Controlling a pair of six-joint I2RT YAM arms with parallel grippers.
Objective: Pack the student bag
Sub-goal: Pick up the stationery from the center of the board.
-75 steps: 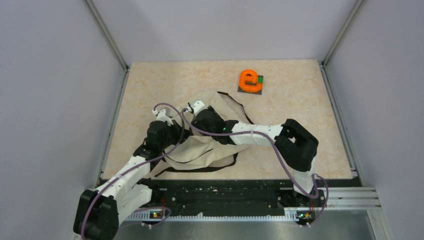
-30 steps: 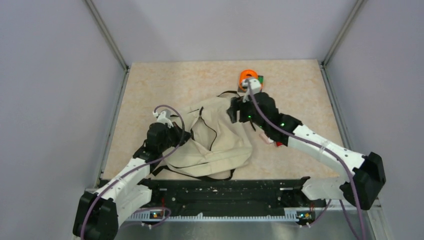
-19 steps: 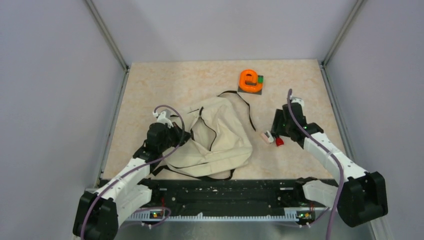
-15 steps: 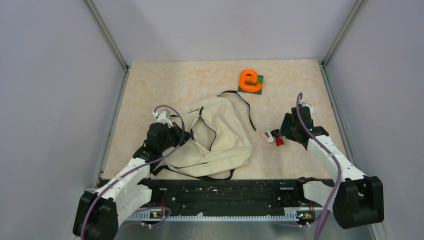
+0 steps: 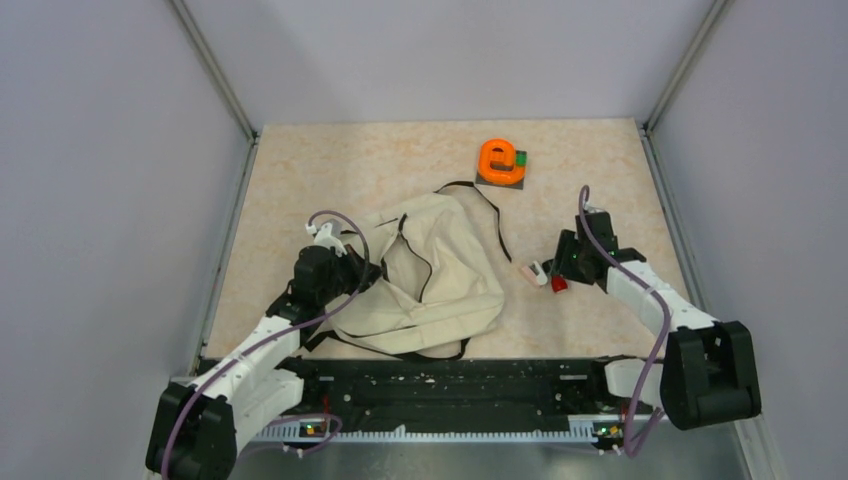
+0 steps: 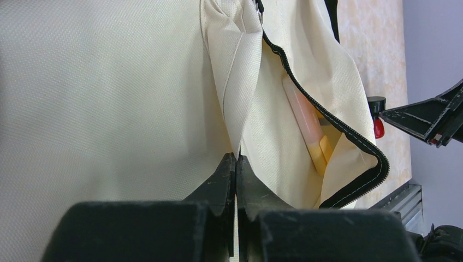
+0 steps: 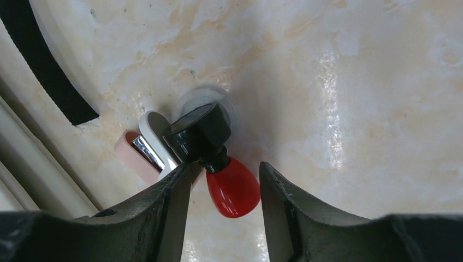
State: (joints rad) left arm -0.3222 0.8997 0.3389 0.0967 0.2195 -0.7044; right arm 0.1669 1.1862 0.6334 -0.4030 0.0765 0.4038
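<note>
Carefully: my right gripper [image 7: 225,176], spread astride red black-capped bottle [image 7: 233,192] lower centre, may squirt it sideways; left gripper [image 6: 236,164] pinches student bag [image 6: 109,82].

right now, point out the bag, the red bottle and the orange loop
bag [image 5: 445,275], top view, middle of the cream fabric
red bottle [image 7: 214,159], right wrist view, black neck
orange loop [image 5: 487,160], top view, left curve

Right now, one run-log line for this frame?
left gripper: shut on student bag, pinching a fabric fold | right gripper: open, jaws either side of red bottle | bottle not yet gripped
</note>
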